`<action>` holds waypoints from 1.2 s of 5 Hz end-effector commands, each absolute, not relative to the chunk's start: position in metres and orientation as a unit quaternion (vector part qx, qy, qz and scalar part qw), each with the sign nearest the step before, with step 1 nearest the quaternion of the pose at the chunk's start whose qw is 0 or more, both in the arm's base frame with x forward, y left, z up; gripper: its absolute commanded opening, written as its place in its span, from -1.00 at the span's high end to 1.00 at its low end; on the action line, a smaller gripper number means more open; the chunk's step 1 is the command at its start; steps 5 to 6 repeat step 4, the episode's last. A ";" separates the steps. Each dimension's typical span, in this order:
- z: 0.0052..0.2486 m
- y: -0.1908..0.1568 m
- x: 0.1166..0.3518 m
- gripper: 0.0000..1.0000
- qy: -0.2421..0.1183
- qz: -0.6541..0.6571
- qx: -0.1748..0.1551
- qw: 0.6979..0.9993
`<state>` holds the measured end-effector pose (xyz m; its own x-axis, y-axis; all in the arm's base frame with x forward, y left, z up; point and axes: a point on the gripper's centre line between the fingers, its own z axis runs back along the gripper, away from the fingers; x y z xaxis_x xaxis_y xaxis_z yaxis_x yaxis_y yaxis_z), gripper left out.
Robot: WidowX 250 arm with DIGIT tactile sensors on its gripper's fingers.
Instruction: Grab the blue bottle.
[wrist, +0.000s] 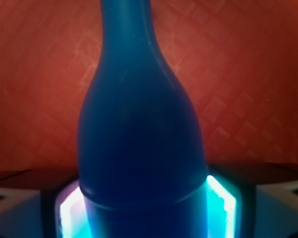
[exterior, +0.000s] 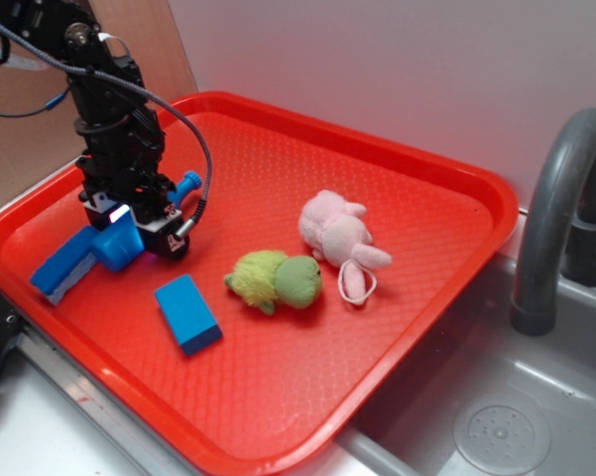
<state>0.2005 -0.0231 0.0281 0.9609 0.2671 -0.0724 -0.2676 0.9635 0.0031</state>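
In my wrist view the blue bottle (wrist: 141, 134) fills the frame between the jaws; I judge the gripper (exterior: 131, 220) clamped on it. Farther out, it lies low at the red tray's (exterior: 397, 327) left side, so lifting remains

black arm (exterior: 114, 119), black cable (exterior: 193, 129), possibly glowing hand (exterior: 139, 223)

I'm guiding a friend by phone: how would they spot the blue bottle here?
Find the red tray and go to its far left corner, under the black robot arm. The blue bottle lies between the hand and the tray. Unlike the flat blue block nearby, it is round with a thin capped neck.
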 end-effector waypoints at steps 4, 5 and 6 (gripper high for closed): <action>0.250 -0.068 0.204 1.00 -0.107 -0.033 -0.067 0.991; 0.250 -0.068 0.204 1.00 -0.107 -0.033 -0.067 0.991; 0.250 -0.068 0.204 1.00 -0.107 -0.033 -0.067 0.991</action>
